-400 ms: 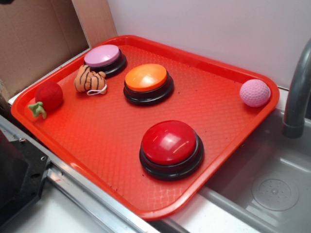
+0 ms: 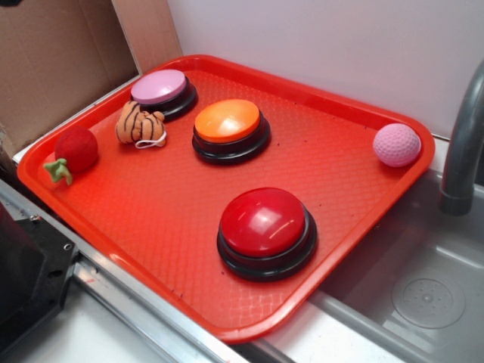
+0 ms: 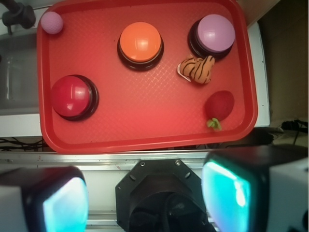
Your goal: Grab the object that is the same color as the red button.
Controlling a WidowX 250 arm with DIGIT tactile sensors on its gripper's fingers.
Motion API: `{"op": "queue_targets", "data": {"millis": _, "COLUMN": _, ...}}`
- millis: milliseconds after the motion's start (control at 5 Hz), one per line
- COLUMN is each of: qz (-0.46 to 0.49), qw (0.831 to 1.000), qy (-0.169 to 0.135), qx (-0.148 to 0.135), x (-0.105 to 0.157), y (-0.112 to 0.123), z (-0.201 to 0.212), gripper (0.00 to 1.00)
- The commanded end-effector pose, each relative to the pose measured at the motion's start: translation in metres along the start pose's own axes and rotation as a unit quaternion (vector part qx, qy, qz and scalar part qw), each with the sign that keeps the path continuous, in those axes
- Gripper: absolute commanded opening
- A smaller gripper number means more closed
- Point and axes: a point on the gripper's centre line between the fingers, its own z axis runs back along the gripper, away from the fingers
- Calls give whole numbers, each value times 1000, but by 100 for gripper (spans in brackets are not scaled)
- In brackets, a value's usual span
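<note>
Gripper [image 3: 147,198] open, seemingly empty, above red tray [image 2: 151,219] beside a sink [image 2: 423,295].

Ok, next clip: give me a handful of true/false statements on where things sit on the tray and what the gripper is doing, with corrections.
1. The plush strawberry lies near a tray corner, apart from the red button. True.
2. The gripper is shut on the strawberry. False: it is open, off the tray, holding nothing.
3. The striped plush toy sits beside the pink button. True.
4. The pink ball rests on the orange button. False: it lies alone in a far tray corner.
5. The tray holds three dome buttons. True.
</note>
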Motion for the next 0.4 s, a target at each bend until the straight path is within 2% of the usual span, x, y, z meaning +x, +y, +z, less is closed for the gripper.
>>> {"op": "queue_targets", "data": {"millis": 0, "qz": 129, "qw": 992, "qy": -13, "qx": -3, "x": 13, "y": 39, "z": -31, "gripper": 100}}
{"op": "queue_targets", "data": {"millis": 200, "qz": 226, "qw": 973, "qy": -41, "qx": 0, "x": 18, "y": 61, "z": -63, "gripper": 100}}
